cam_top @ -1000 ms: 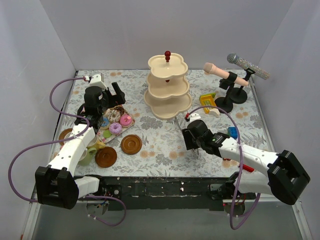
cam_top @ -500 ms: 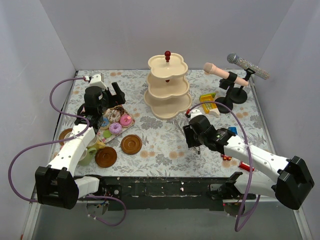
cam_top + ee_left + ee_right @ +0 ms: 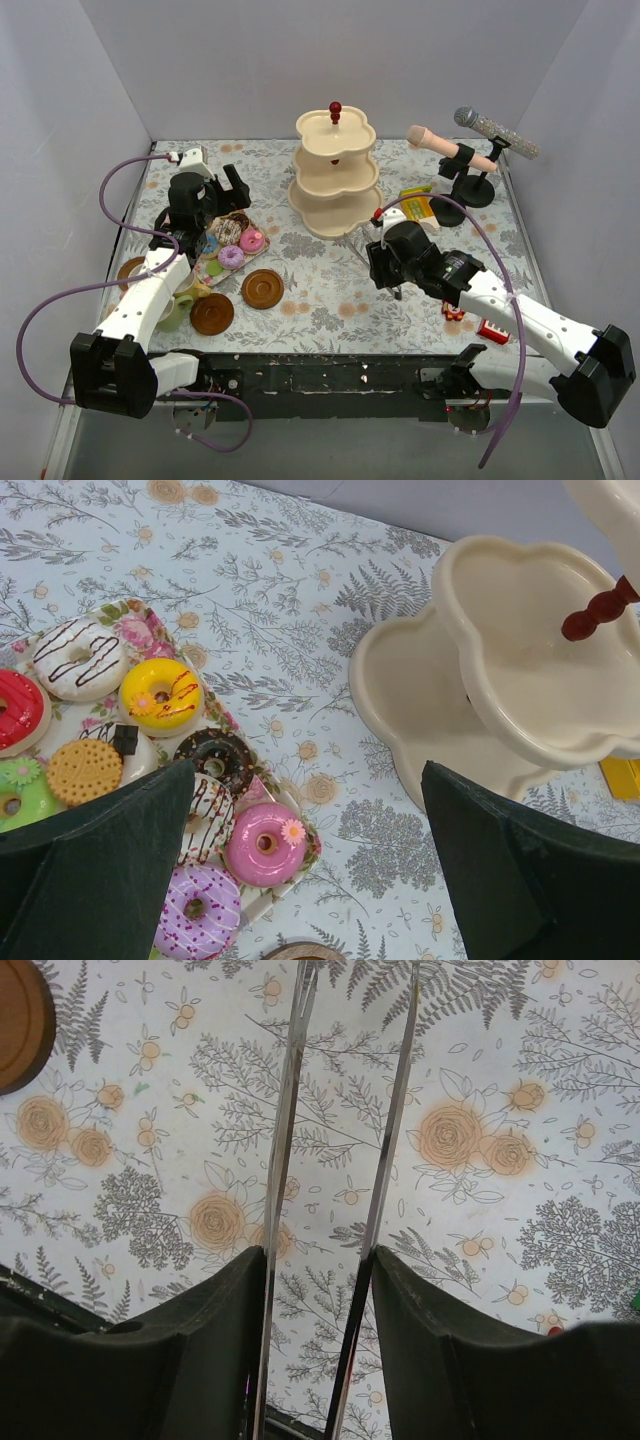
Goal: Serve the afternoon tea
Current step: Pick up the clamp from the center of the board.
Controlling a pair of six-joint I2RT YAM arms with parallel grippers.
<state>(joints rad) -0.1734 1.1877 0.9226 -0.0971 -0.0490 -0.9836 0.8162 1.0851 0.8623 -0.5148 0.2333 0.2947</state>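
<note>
Metal tongs (image 3: 283, 1140) are pinched between the right gripper's (image 3: 318, 1258) fingers, jaws part-closed against their two arms, over the flowered table (image 3: 320, 300) at about 5 o'clock from the cream stand (image 3: 336, 180). The left gripper (image 3: 308, 780) hangs spread wide over the donuts (image 3: 231, 256) at the table's 9 o'clock. Brown saucers (image 3: 262, 289) lie near 7 o'clock. What looks like a green cup (image 3: 172, 312) peeks out beside the left arm.

Closed in at 9, 12 and 3 o'clock by plain pale walls (image 3: 200, 60); underfoot, fern-and-flower tablecloth (image 3: 320, 290); evenly lit.
</note>
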